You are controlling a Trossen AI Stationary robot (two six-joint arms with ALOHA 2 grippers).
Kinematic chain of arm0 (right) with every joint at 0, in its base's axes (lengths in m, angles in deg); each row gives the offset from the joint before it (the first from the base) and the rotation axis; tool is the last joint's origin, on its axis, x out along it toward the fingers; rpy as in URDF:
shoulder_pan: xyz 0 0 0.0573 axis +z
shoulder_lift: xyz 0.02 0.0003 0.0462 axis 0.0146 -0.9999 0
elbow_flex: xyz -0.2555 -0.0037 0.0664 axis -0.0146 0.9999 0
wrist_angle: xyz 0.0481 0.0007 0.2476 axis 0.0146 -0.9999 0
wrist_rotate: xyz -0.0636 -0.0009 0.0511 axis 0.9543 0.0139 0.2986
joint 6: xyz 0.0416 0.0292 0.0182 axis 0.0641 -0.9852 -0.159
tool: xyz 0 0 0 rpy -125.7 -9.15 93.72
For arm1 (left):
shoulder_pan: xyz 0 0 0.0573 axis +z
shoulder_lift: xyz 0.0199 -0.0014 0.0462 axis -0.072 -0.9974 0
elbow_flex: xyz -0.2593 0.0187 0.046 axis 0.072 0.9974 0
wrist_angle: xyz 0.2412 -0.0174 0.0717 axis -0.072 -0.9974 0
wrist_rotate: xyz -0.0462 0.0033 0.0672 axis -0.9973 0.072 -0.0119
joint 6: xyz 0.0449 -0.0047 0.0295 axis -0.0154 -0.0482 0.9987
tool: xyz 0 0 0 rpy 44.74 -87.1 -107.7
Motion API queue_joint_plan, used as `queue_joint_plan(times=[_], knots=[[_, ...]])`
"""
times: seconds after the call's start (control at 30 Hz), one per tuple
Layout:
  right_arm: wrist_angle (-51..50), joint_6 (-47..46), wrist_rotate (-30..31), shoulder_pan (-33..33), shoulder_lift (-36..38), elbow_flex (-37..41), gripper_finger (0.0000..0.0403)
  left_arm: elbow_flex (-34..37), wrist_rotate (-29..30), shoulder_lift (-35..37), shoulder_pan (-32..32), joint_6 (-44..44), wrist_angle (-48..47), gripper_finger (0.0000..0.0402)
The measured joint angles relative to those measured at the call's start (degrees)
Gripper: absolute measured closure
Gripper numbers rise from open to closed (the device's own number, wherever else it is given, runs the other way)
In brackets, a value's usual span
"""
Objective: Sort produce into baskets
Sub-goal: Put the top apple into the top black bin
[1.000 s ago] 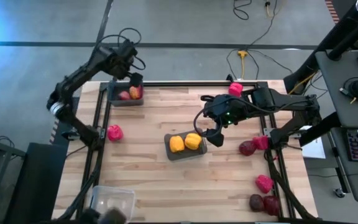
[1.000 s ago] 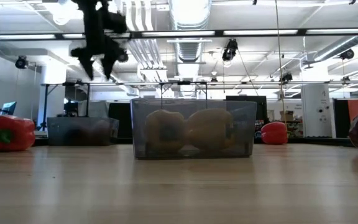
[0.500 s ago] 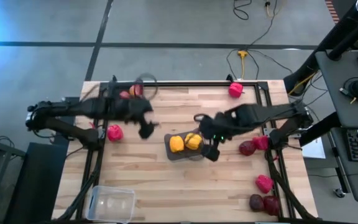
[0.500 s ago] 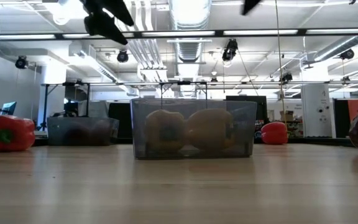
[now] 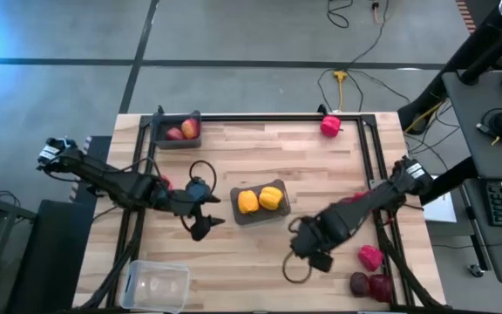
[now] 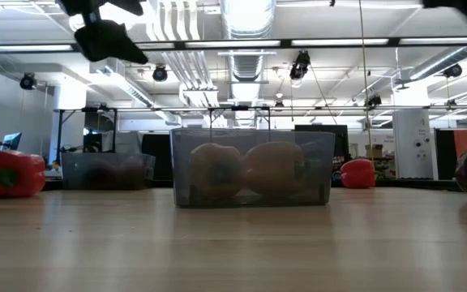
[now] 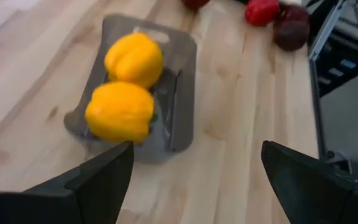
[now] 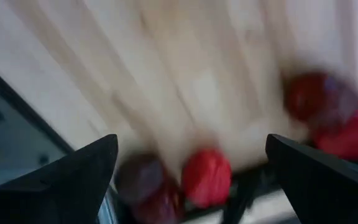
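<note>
Two yellow bell peppers [image 5: 260, 200] lie in the smoky grey basket [image 5: 273, 215] at mid-table; they also show in the left wrist view [image 7: 126, 87]. A second grey basket [image 5: 166, 139] at the far left holds apples [image 5: 182, 131]. The clear basket [image 5: 157, 283] stands at the near left. My left gripper [image 5: 213, 212] is open and empty, above the table just left of the middle basket; its wrist view [image 7: 197, 149] looks at the peppers. My right gripper [image 5: 314, 255] is open and empty, above the table near and right of that basket; its wrist view [image 8: 191, 140] looks at red produce.
A red pepper [image 5: 330, 125] lies at the far edge, and another [image 5: 159, 185] lies by the left edge, partly under my left arm. Red and dark-red produce [image 5: 370, 257] lies along the right edge, with more toward the near right corner [image 5: 371, 285]. Black frame rails run along the table's sides.
My left gripper has swung quickly from over the far-left apple basket toward the near edge and the right, ending beside the middle basket. My right gripper has left the middle basket's right side and gone toward the near right, toward the red produce. No produce has moved.
</note>
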Motion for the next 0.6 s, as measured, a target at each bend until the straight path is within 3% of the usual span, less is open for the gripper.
queue_joint_plan(times=[0.13, 0.23, 0.43, 0.6], knots=[[0.88, -2.93, -8.12, 3.34, 0.42, 4.57, 0.0003, 0.55, 0.05, 1.94, -1.87, -1.29, -2.7, 0.0066], [0.52, -3.54, -10.74, 5.24, 0.37, 6.37, 0.0003, 0.82, 1.9, 3.0, -3.56, -1.99, -4.06, 0.0066], [0.18, 0.73, -6.47, 6.7, 0.43, 12.01, 0.0003, 1.21, 3.69, 3.85, -5.41, -4.6, -3.7, 0.0066], [0.11, 11.76, -4.32, 2.35, 0.42, 18.13, 0.0003, 1.21, 3.85, 3.11, -5.85, -5.35, -0.35, 0.0066]])
